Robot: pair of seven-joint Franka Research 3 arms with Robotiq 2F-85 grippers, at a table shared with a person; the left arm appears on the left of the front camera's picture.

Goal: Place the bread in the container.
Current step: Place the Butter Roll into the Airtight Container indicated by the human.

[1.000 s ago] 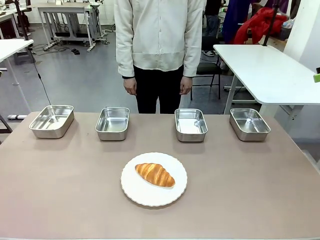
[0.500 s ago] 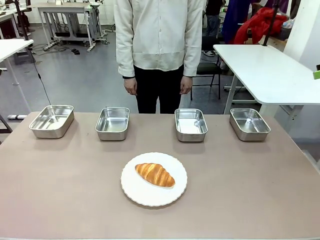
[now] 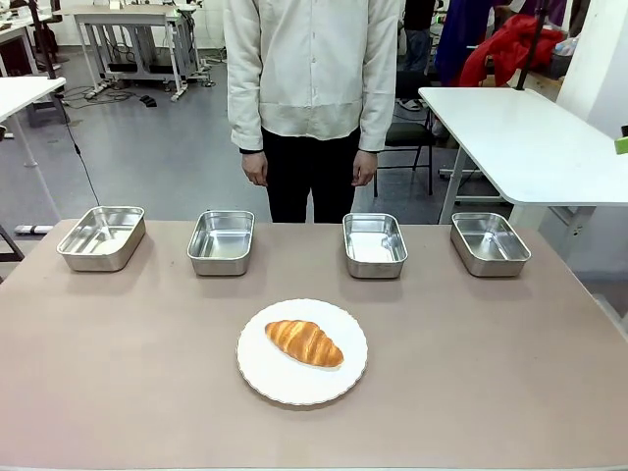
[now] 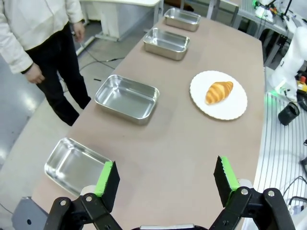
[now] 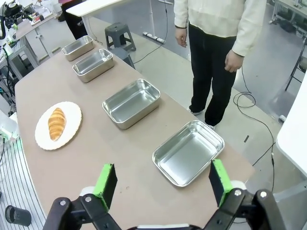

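The bread (image 3: 304, 342), a golden-brown croissant, lies on a round white plate (image 3: 339, 383) at the table's near middle; it also shows as the bread (image 4: 219, 92) in the left wrist view and the bread (image 5: 56, 123) in the right wrist view. Several alike steel pans stand in a row along the far edge; which one is the container I cannot tell. My left gripper (image 4: 167, 183) hangs open high above the table's left end, nothing between its fingers. My right gripper (image 5: 163, 181) is open above the right end, off to the side of the outermost pan (image 5: 188, 152).
The pans sit at far left (image 3: 101, 236), left of centre (image 3: 221, 241), right of centre (image 3: 374, 244) and far right (image 3: 489, 243). A person (image 3: 312, 88) stands behind the table's far edge, hands down. A white side table (image 3: 520, 137) stands at the right.
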